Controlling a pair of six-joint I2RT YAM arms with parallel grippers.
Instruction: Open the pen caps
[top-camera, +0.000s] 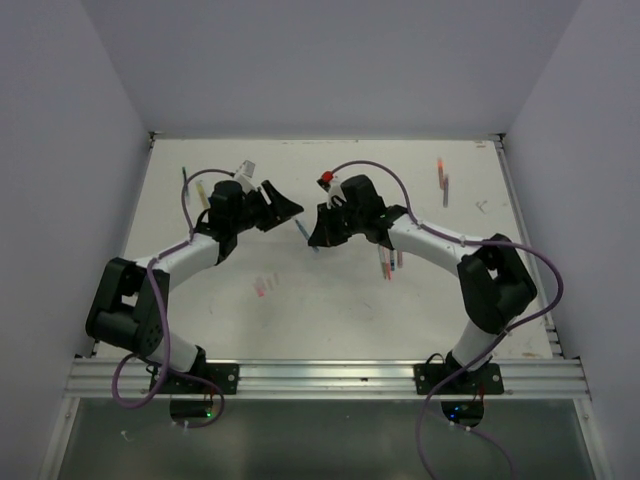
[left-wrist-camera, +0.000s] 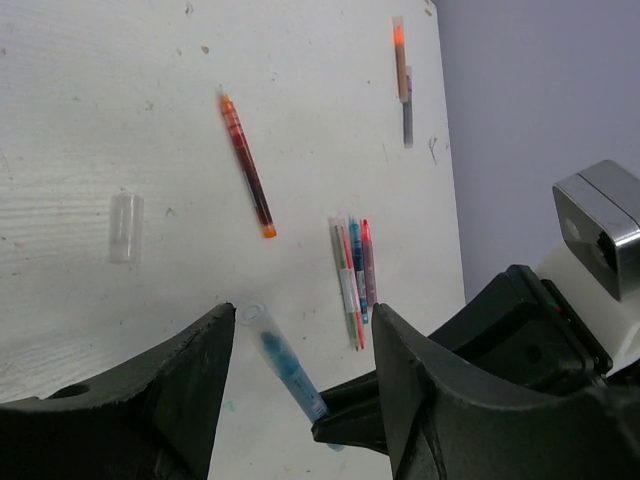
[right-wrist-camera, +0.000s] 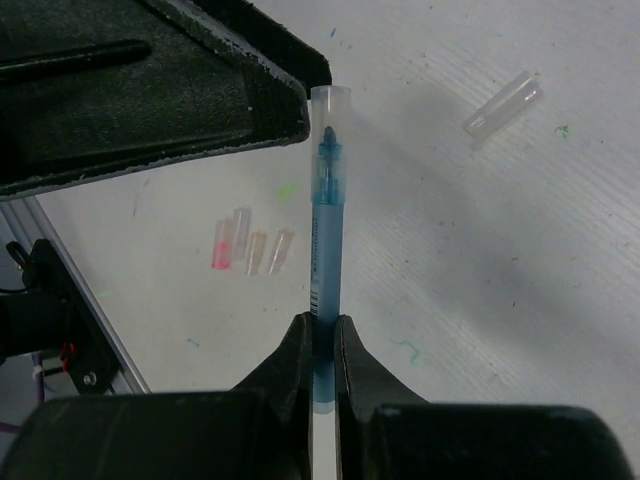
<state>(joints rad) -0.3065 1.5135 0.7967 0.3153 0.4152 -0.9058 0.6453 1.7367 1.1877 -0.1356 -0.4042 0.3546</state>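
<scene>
White table (top-camera: 330, 310), faint ink marks (left-wrist-camera: 432, 150), grey walls (top-camera: 330, 60), metal rail (top-camera: 330, 378), perhaps aluminium.

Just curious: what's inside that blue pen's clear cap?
The blue tip of the pen, seen through the clear cap; its other end sticks out past the right tool's fingers.

Blue pen (right-wrist-camera: 325, 250), clear cap (right-wrist-camera: 331, 108), white table (right-wrist-camera: 480, 260).

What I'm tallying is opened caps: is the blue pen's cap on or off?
On: the clear cap covers the tip of the blue pen, which the shut right gripper holds.
</scene>
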